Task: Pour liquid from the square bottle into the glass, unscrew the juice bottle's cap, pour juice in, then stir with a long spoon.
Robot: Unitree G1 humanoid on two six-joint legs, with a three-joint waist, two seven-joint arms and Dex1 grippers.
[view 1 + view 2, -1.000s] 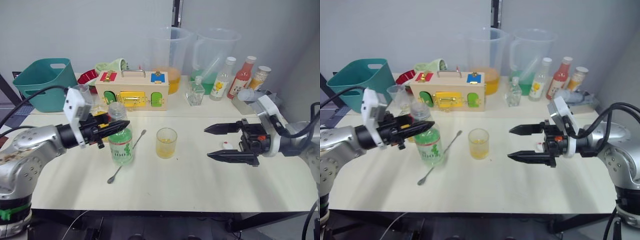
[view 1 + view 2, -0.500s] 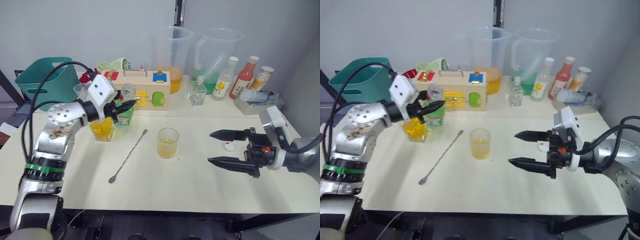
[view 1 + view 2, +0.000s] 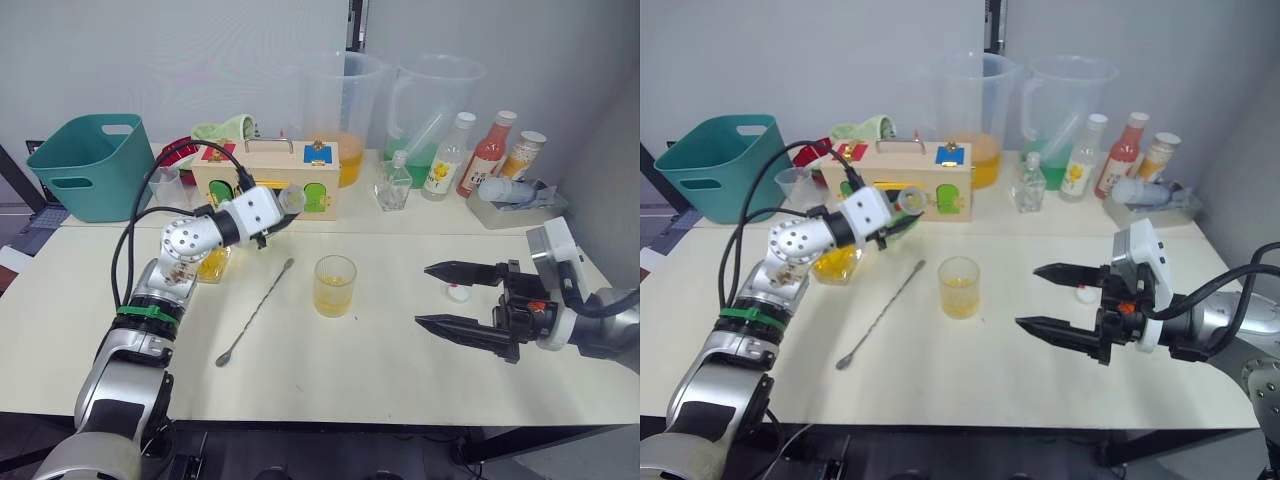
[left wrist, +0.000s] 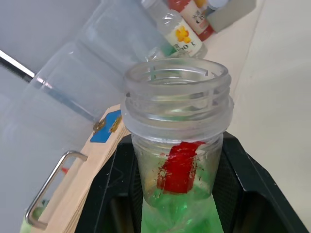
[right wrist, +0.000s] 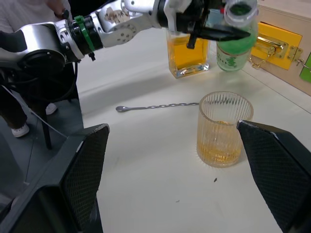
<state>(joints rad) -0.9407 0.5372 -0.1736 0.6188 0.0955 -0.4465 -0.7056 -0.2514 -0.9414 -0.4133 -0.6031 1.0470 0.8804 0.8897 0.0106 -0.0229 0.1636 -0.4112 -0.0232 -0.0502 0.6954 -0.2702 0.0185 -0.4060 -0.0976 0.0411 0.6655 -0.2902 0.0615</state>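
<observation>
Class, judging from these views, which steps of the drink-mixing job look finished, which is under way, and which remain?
Done: the ribbed clear glass holds yellow liquid, and the small white cap lies on the table. Under way: the left gripper holds the open green juice bottle, not yet over the glass. Left: pouring juice, then stirring with the long metal spoon.

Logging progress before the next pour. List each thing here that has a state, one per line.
juice bottle: uncapped, tilted, held off the table in the left hand.
left hand: shut on the juice bottle.
right hand: open, holding nothing.
cap: off, lying on the table.
glass: upright, partly filled with yellow liquid.
square bottle: upright on the table, yellow liquid inside.
long spoon: lying flat, untouched.
</observation>
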